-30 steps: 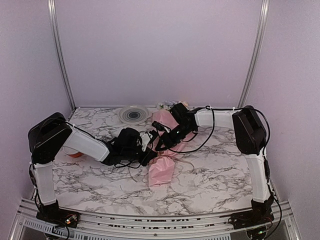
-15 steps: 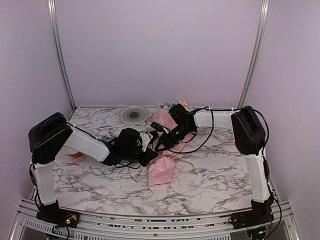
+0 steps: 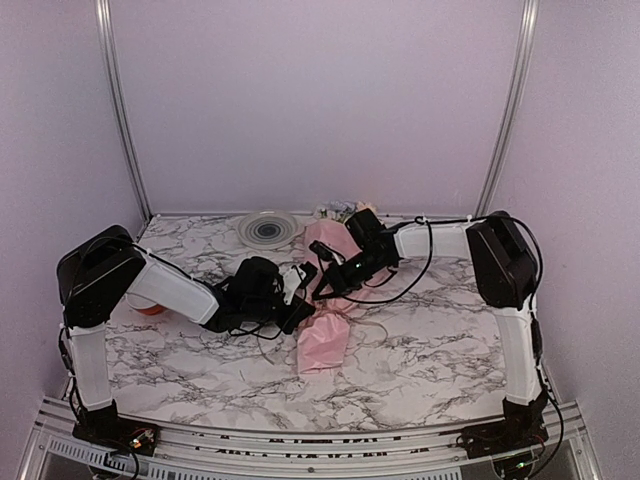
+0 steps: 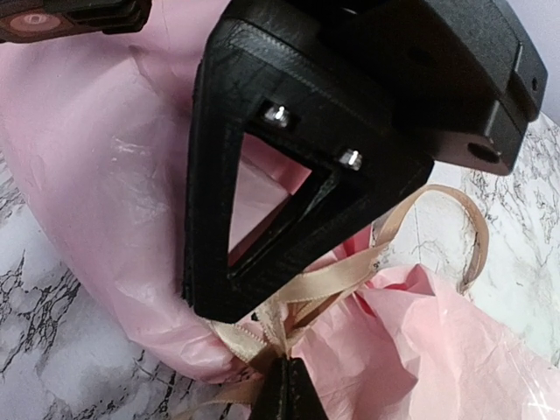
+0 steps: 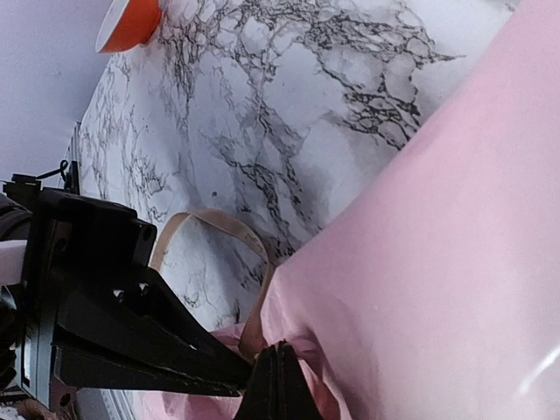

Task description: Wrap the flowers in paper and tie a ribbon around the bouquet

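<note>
On the marble table (image 3: pixel 420 380), the bouquet (image 3: pixel 322 340) lies with its pink paper end toward your arms. At its waist your left gripper (image 3: pixel 306 306) is pinched tight on the ribbon (image 4: pixel 350 276). Your right gripper (image 3: pixel 322 292), fingers together, meets it tip to tip, its hold on the ribbon unclear. Beyond, the flowers (image 3: pixel 335 212) face the back wall, near a white dish (image 3: pixel 268 229).

I see plain lilac walls (image 3: pixel 320 100) on three sides, two metal posts (image 3: pixel 122 110) at the back corners, and a white marble-veined counter (image 3: pixel 420 380), evenly lit.
</note>
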Tool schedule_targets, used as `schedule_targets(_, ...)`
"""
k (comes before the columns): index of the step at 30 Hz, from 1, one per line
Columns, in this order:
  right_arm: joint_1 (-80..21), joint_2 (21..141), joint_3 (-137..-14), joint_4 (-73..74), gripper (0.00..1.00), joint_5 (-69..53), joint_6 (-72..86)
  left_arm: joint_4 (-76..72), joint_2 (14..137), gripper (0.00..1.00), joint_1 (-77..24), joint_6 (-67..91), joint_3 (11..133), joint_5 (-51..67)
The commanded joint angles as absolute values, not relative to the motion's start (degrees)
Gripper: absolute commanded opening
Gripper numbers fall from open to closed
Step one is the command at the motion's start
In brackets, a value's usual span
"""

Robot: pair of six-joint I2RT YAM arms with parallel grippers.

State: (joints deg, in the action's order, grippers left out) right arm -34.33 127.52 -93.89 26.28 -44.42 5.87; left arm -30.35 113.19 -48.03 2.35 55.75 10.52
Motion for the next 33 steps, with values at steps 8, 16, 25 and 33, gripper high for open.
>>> schedule_targets(8, -32.8, 121.5, -89.6, 15.7, 0.0, -43.3, 12.1, -30.0, 112.5, 0.01, -48.3, 1.2, 54.8, 10.0)
schedule_targets(16, -32.7, 121.8, -87.3, 13.2, 0.0, -43.6, 13.5, -28.0, 107.4, 0.22, -47.9, -0.2, 55.9, 9.3)
schedule_targets(25, -32.7, 121.2, -86.4, 11.7, 0.0, -43.9, 14.7, -15.3, 99.7, 0.41, -46.2, 3.5, 54.0, 9.9)
schedule_targets(33, -32.8, 120.8, -85.4, 10.9, 0.0, -43.7, 15.0, -8.7, 102.3, 0.45, -45.1, 10.2, 53.1, 15.6)
